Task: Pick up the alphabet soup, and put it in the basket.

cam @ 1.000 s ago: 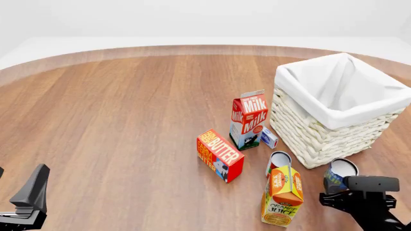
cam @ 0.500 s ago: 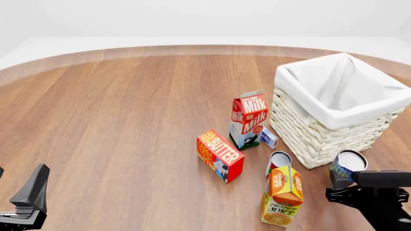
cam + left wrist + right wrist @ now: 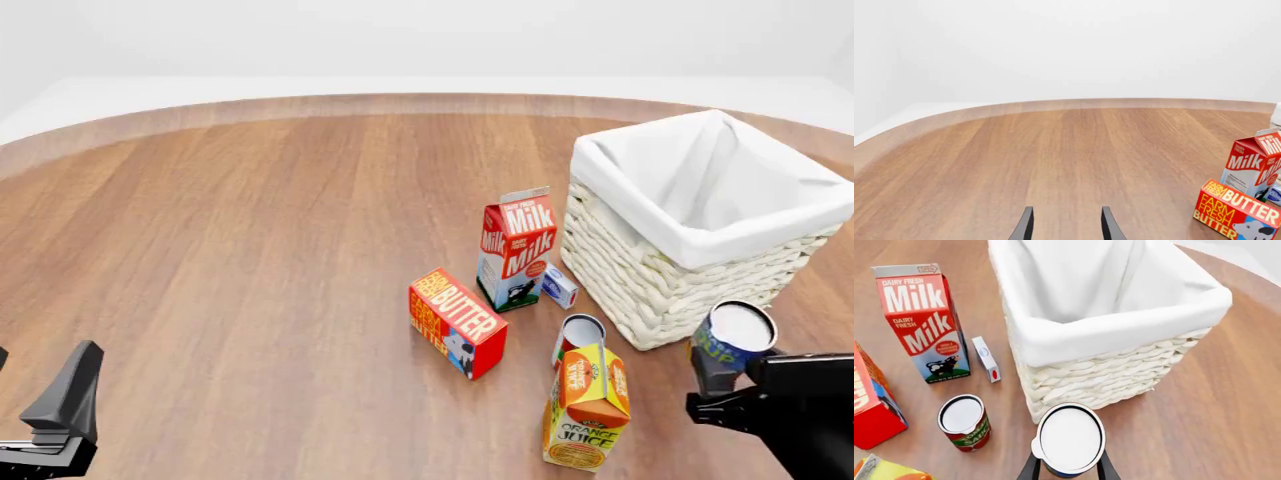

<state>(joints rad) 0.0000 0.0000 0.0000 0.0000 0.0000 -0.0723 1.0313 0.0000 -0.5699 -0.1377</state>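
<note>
Lifted clear of the desk since a second ago, the soup rides higher in the right tool, whose fingers pinch its sides just below the rim. Carry stage: it hangs beside the basket, so the next move likely needs more height to clear the rim, then a shift inward. Left tool idles, parted and holding nothing.

Everything I see is bright and evenly lit, with soft, diffuse light from above and no harsh glare. The brown wood-grain worktop carries only faint, blurred shadows: a soft one hugs the base of the large square off-white wicker basket, and a weak smudge lies beside the tall red-and-white milk carton next to it. All three views are sharp from edge to edge, without blur or bending. The background is a plain washed-out white.
</note>
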